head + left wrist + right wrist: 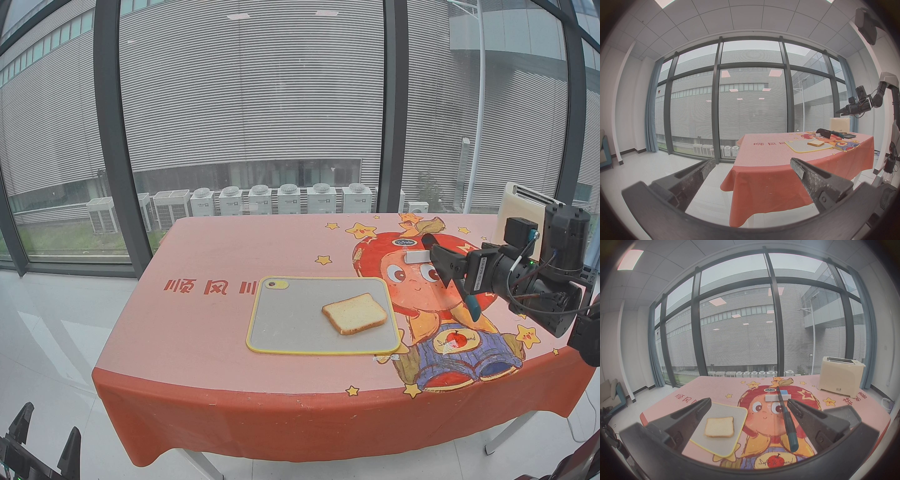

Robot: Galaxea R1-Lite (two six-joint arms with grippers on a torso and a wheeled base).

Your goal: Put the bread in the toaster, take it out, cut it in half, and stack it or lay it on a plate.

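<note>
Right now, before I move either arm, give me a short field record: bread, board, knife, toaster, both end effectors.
bread: one whole slice, uncut, flat on the cutting board
cutting board: on the table, near its front edge
knife: on table right of cutting board, blade across a white block
toaster: upright, table's far right
left end effector: open, empty, low, off the table
right end effector: open, empty, raised over table's right side

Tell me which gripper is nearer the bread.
The right gripper: it hangs above the table, over the knife, right of the bread. The left gripper sits low, off the table's near left corner.
</note>
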